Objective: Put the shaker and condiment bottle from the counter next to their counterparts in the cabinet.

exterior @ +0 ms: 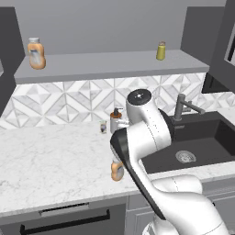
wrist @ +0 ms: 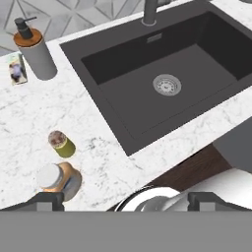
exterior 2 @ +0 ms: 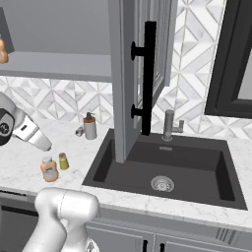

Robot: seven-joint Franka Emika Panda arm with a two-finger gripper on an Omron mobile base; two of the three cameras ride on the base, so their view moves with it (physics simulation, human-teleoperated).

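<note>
**Nothing shelved yet: both items wait on the worktop**

So far neither piece has gone up. The shaker point(wrist: 61, 143) and the bottle point(wrist: 58, 180) stand just beside each other on the white marbled worktop point(exterior: 50, 160), near its front edge at about nine o'clock from the sink point(wrist: 167, 74); in the hand view the bottle sits at six o'clock from the shaker. The gripper point(wrist: 125, 201) hangs above them with its jaws spread wide and empty, touching neither. Both picks and both placements are, as I judge it, still to do.

Up in the cabinet point(exterior: 110, 62) the counterparts wait well apart: a deeper-orange bottle point(exterior: 36, 53) at the shelf's nine o'clock end and a yellow-green shaker point(exterior: 161, 51) toward three o'clock.

Around this, a grey pump dispenser point(wrist: 35, 51) and a tiny labelled jar point(wrist: 17, 69) stand at the back of the worktop, against a backsplash of grey-and-white diamond tile. A faucet point(exterior 2: 170, 125) rises behind the dark sink, and an open cabinet door point(exterior 2: 140, 74) with a black handle hangs above it.
</note>
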